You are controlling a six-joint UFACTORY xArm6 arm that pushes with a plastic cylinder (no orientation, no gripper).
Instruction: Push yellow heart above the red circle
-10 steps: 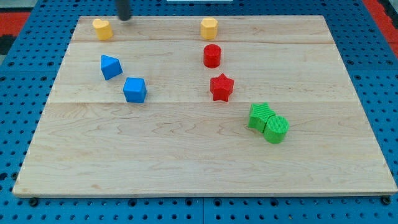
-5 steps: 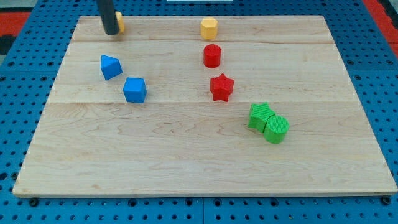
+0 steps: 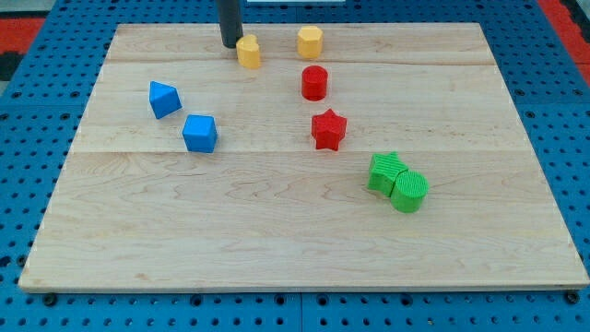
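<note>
The yellow heart (image 3: 248,52) lies near the view's top, left of the yellow hexagon block (image 3: 310,41). The red circle, a cylinder (image 3: 314,82), stands just below the yellow hexagon. My tip (image 3: 230,43) is at the yellow heart's upper left side, touching it or nearly so. The heart is up and to the left of the red circle.
A red star (image 3: 328,129) lies below the red circle. Two blue blocks (image 3: 164,99) (image 3: 199,134) lie at the view's left. Two green blocks (image 3: 387,172) (image 3: 409,192) touch each other at the right. The wooden board (image 3: 295,258) sits on a blue pegboard.
My tip has swept from the board's top left to the right, pushing the yellow heart along the top edge toward the yellow hexagon. The other blocks have not moved.
</note>
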